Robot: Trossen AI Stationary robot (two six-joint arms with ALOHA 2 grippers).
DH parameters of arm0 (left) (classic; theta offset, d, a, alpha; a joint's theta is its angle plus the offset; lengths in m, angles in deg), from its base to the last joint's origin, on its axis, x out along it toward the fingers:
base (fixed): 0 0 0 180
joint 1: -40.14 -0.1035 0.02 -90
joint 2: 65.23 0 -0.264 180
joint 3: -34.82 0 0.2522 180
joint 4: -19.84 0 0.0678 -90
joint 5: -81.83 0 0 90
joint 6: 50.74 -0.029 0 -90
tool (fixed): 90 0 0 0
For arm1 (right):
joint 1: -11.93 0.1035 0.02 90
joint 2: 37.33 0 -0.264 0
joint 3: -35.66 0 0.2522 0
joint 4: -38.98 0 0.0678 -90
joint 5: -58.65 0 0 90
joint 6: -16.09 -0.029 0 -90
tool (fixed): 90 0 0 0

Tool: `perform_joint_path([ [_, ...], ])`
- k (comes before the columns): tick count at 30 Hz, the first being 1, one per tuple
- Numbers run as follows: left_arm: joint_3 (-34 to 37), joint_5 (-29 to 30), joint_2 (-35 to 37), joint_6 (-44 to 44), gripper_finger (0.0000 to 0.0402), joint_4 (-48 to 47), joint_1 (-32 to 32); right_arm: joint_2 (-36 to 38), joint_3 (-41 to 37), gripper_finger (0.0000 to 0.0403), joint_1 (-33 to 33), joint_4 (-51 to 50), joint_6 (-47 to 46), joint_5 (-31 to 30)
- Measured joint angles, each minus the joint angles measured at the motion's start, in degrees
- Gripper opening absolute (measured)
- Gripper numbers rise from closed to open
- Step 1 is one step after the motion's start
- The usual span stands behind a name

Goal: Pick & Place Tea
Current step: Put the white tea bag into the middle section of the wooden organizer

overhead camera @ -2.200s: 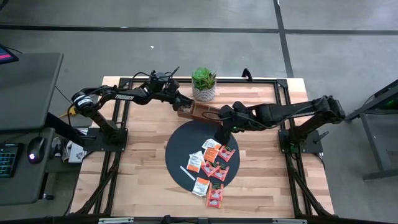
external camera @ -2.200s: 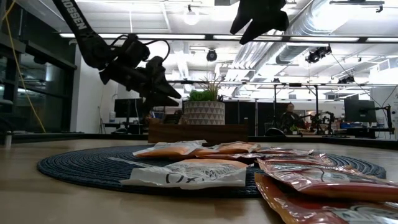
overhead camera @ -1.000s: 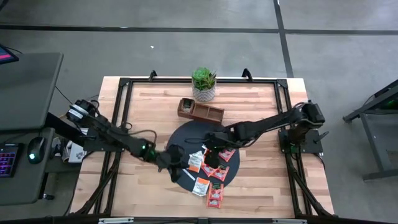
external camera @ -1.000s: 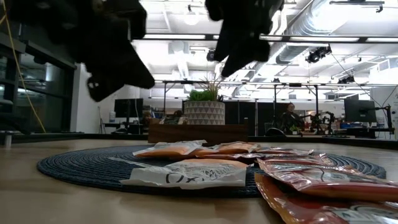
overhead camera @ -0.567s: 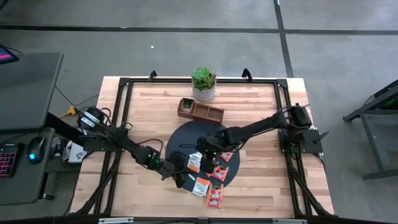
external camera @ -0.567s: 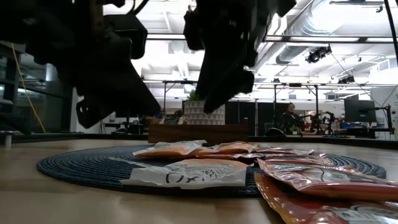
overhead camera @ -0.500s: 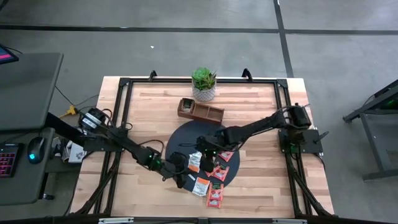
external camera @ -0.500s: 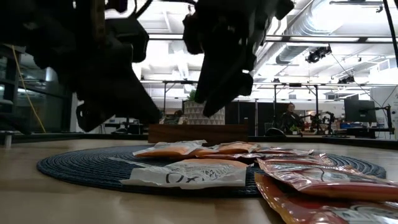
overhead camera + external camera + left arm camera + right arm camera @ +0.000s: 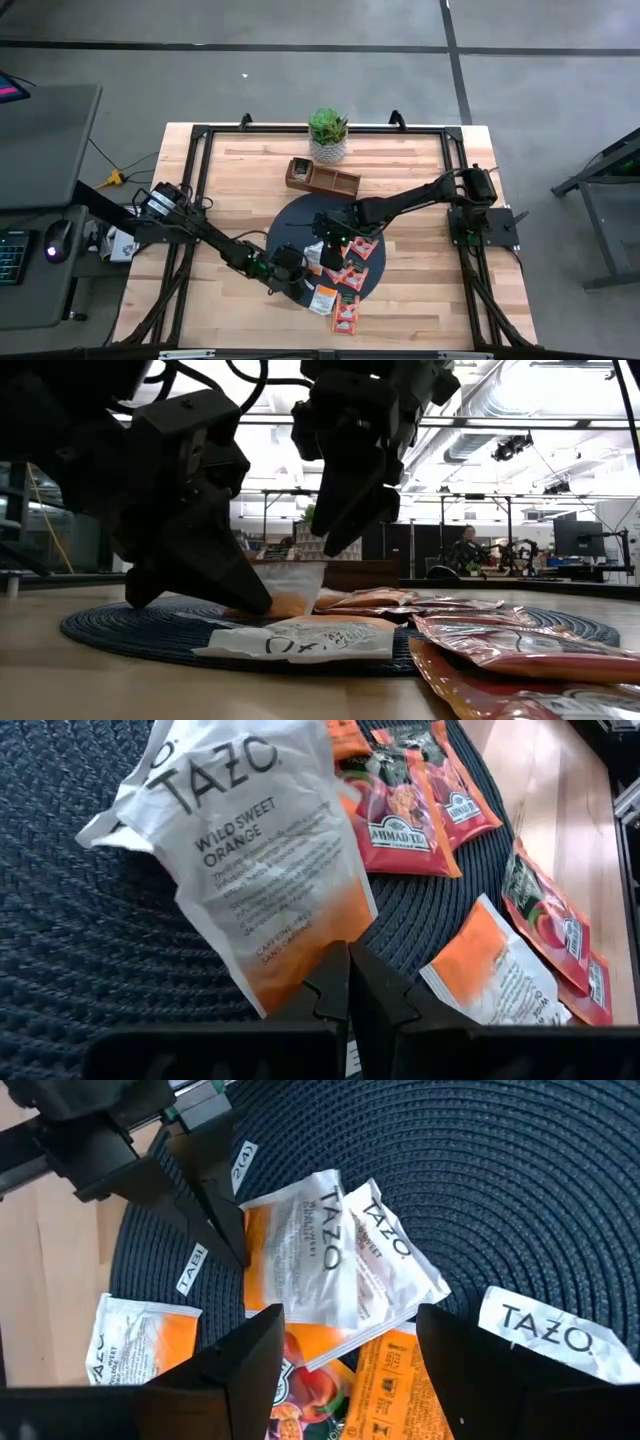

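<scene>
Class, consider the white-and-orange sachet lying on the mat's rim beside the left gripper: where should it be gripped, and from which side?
Probably from above, pinching one thin sealed edge: the sachet lies flat on the mat, offering no raised side to close on.

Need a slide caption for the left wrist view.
Left hand shut on a white-and-orange tea sachet, low over the dark mat.

We saw a grey concrete floor (image 9: 300, 70) crossed by dark seams around the wooden desk (image 9: 240, 170). At nine o'clock stood a dark side table (image 9: 45, 140). Beyond, ceiling ducts (image 9: 530, 400) and strip lights (image 9: 500, 422) ran overhead.
</scene>
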Motion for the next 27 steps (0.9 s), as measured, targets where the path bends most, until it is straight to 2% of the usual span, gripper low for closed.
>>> perform_joint_path([
  [12, 0.0, 0.5, -0.1, 0.5, 0.0000, -2.9, 0.0, -2.4, 0.0, 0.0224, -2.1, 2.0, 5.0, 7.7],
  [17, 0.1, 0.9, -0.2, 0.5, 0.0000, -3.3, 0.0, -4.3, 0.0, 0.0224, -2.8, 2.4, 7.4, 8.7],
  [23, 0.1, 0.9, -0.2, 0.4, 0.0000, -3.4, 0.0, -4.5, 0.1, 0.0217, -3.3, 4.4, 7.3, 9.8],
  [27, 0.2, 1.0, -0.3, 0.4, 0.0000, -3.3, 0.0, -4.6, 0.1, 0.0202, -3.2, 6.2, 5.8, 12.6],
])
